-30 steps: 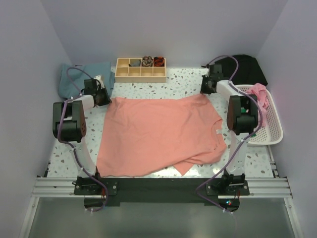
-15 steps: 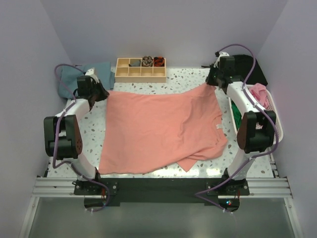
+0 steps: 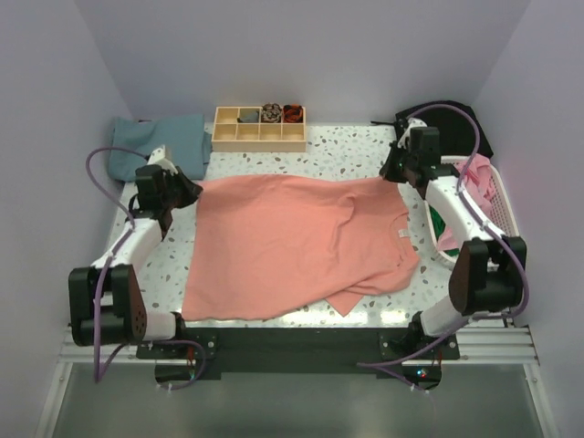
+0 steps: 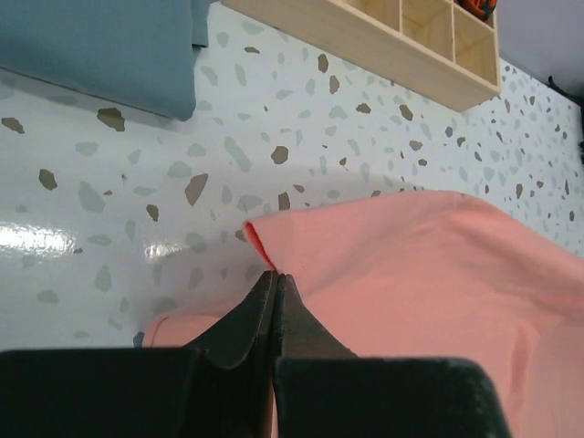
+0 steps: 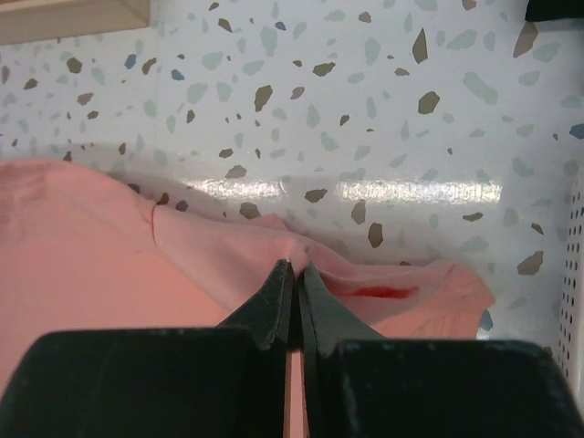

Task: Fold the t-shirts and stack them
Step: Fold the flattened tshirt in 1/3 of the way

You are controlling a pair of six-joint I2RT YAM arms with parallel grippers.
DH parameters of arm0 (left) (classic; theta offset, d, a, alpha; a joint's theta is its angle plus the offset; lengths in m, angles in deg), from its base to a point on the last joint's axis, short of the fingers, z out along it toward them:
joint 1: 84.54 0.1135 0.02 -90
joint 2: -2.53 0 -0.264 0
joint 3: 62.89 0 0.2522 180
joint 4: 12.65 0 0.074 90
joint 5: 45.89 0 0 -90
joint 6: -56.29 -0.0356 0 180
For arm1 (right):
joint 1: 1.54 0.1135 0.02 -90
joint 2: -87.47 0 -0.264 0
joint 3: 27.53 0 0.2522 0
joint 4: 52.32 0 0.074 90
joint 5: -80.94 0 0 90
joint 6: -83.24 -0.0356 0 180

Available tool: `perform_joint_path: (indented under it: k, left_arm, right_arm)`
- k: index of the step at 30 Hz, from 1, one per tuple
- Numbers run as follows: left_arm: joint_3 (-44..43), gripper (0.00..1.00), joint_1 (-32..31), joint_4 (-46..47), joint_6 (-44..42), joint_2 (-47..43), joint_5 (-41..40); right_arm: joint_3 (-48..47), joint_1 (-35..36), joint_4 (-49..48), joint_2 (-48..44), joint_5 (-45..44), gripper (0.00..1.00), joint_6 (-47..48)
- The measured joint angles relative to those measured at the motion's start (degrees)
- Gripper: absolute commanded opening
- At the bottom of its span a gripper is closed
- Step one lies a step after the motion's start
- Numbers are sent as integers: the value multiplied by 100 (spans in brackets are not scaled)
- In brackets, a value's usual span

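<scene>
A salmon-pink t-shirt (image 3: 297,242) lies spread over the middle of the table, its near right part rumpled and folded over. My left gripper (image 3: 185,189) is shut on the shirt's far left corner (image 4: 365,274). My right gripper (image 3: 391,173) is shut on the shirt's far right edge (image 5: 182,255). The cloth is pinched between the shut jaws in both wrist views. A folded teal t-shirt (image 3: 160,143) lies at the far left corner, also in the left wrist view (image 4: 100,46).
A wooden compartment tray (image 3: 258,128) with small items stands at the far middle, also in the left wrist view (image 4: 411,55). A white basket (image 3: 500,214) with pink and green clothes stands at the right. A black garment (image 3: 456,123) lies at the far right.
Both grippers have lifted the shirt's far edge. The arms have swung outward and the far edge is now held above the table.
</scene>
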Motion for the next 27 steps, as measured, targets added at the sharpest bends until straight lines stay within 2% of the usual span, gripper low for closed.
perform_joint_path:
  k: [8,18,21,27]
  left_arm:
    - [756,0,-214,-219,398,-1443,-662]
    - [1617,0,-232,-907,710,-2017,-909]
    - [1613,0,-232,-1172,739,-2050,-918]
    - [1248,0,-160,-1810,713,-2085,-1307]
  right_arm:
    - [1088,173,111,-1600,94,0,-247]
    - [2232,1036,874,-1773,-402,0,-673]
    - [2354,1266,1049,-1812,-756,0,-894]
    - [2599,1305,1416,-2376,-2236,0,-1515]
